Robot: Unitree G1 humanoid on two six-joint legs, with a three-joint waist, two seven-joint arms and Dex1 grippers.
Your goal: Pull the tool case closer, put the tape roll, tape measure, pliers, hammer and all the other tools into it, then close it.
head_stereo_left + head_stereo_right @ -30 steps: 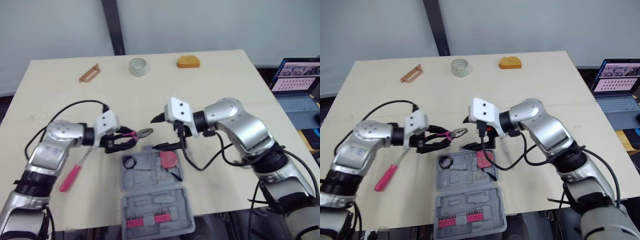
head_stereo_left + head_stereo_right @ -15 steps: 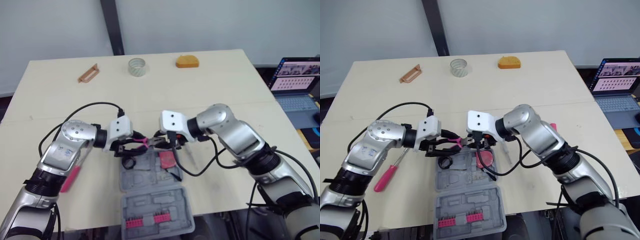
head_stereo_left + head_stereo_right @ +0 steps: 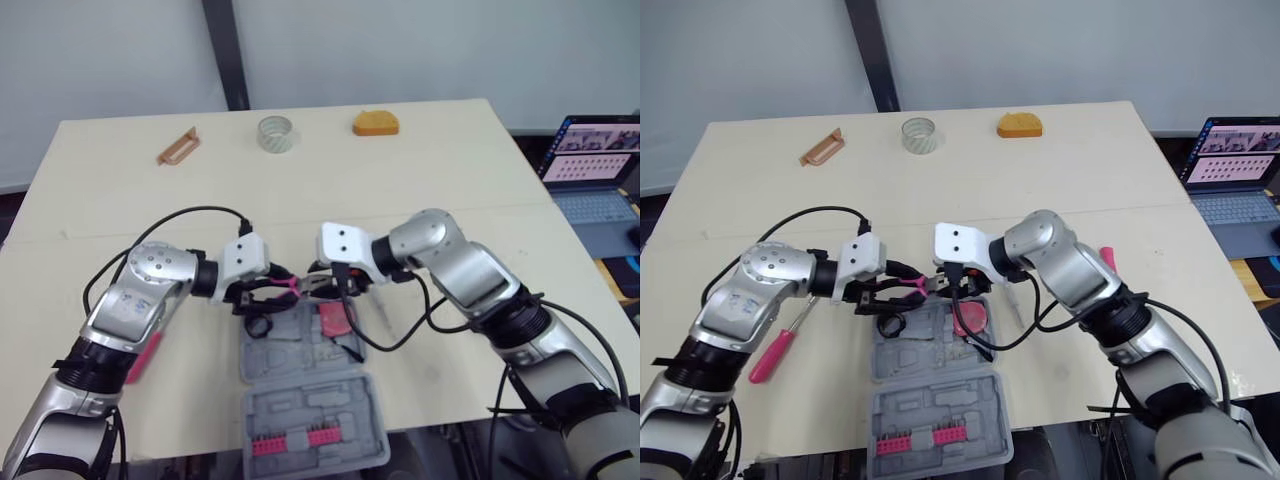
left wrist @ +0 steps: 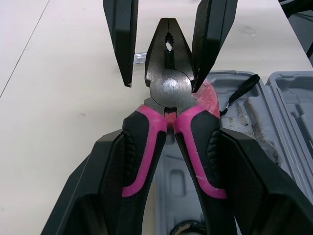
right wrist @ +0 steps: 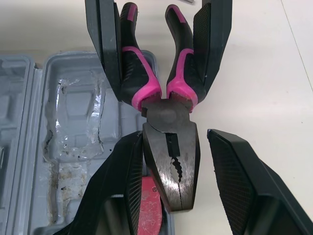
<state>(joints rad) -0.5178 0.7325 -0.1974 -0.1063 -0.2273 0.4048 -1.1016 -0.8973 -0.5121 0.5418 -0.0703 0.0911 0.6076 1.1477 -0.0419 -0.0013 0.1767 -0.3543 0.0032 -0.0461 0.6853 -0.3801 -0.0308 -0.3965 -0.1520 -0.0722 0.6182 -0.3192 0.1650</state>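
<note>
The pliers point(image 4: 169, 88) were held off the table between the two grippers, over the far edge of the open tool case point(image 3: 310, 400). Their black nose was shut and pointed toward the robot's right, and the pink-and-black handles pointed toward its left. The left gripper point(image 4: 171, 137) was clamped on the handles, one black finger pressed against the outside of each grip. The right gripper point(image 5: 176, 134) met the tool from the opposite side with its fingers partly open around the nose. One finger point(image 5: 122, 191) lay right against the side of the steel head. The other point(image 5: 239, 186) stood apart from it, with bare table showing in the gap.

Under the nose, in the far half of the grey case, lay a red round object point(image 3: 335, 318) with a black strap. A small black ring point(image 3: 258, 324) sat in the same half, nearer the left gripper. The near half of the case lay flat toward the robot and carried two pink strips of bits point(image 3: 290, 440).

On the pale table point(image 3: 450, 170), a screwdriver with a pink handle point(image 3: 773, 357) lay just beside the left arm, well to the left of the case. Along the far edge, well apart from the grippers, stood a clear tape roll point(image 3: 276, 133). To its right was an orange object point(image 3: 375, 122), and to its left a brown flat piece point(image 3: 178, 146). An open laptop point(image 3: 595, 170) sat off the table's right side.
</note>
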